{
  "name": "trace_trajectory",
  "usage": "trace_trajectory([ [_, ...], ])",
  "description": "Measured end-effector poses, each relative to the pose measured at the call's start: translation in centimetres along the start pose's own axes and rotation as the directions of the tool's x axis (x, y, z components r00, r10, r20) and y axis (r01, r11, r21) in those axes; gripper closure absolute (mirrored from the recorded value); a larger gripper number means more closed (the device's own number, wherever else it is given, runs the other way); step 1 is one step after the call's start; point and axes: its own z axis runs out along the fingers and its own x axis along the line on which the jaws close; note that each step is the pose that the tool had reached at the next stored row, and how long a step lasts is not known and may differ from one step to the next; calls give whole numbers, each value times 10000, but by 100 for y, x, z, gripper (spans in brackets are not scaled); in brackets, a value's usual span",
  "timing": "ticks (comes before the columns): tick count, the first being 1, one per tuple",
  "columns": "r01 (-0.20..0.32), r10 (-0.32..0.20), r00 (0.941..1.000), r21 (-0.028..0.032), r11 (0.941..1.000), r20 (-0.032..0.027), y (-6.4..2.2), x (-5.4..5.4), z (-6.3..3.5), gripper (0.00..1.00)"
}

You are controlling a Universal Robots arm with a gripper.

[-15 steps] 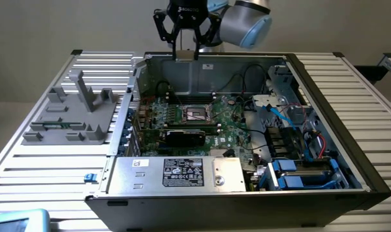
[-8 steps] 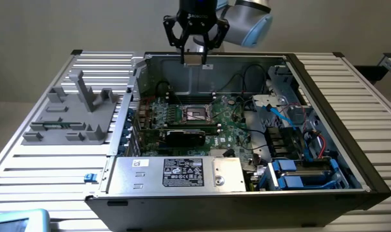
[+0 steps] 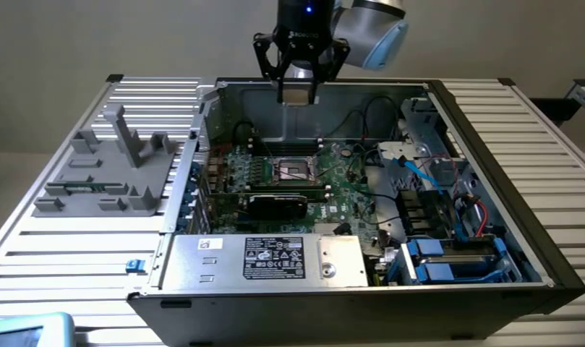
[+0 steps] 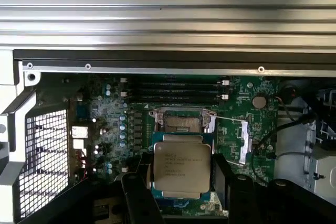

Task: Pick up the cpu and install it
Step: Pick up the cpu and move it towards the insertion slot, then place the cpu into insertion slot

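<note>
My gripper (image 3: pixel 298 88) hangs above the open computer case, over its back wall, shut on the cpu (image 3: pixel 297 95). In the wrist view the cpu (image 4: pixel 182 167) is a flat silver square with printed text and a green rim, held level between the two black fingers (image 4: pixel 137 195). Below and beyond it on the green motherboard lies the open socket (image 4: pixel 182 122) with its metal frame and its lever swung aside. From outside, the socket (image 3: pixel 294 170) sits mid-board, well beneath the gripper.
A grey fixture block (image 3: pixel 109 173) stands on the slatted table at the exterior view's left. Inside the case are a black card (image 3: pixel 278 202), memory slots (image 4: pixel 178 90), the power supply (image 3: pixel 263 259), loose cables (image 3: pixel 369 116) and blue drive bays (image 3: pixel 447 260).
</note>
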Motion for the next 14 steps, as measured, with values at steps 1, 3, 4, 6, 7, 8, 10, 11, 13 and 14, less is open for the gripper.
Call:
trace_trajectory([
  [1,-19,19,10000,-1,10000,0,0,-7,18,45],
  [3,-51,51,10000,-4,10000,1,0,-13,50,45],
  [4,-60,60,10000,-4,10000,0,0,-14,61,45],
  [6,-67,67,10000,-3,10000,-1,0,-16,71,45],
  [7,-68,68,10000,-3,10000,-1,0,-16,71,45],
  [8,-68,68,10000,-2,10000,-1,0,-16,71,45],
  [10,-68,68,10000,-4,10000,0,0,-16,72,45],
  [11,-67,67,10000,-4,10000,0,0,-16,72,45],
  [13,-68,68,10000,-4,10000,0,0,-16,72,45],
  [14,-67,67,10000,-4,10000,0,0,-16,72,45],
])
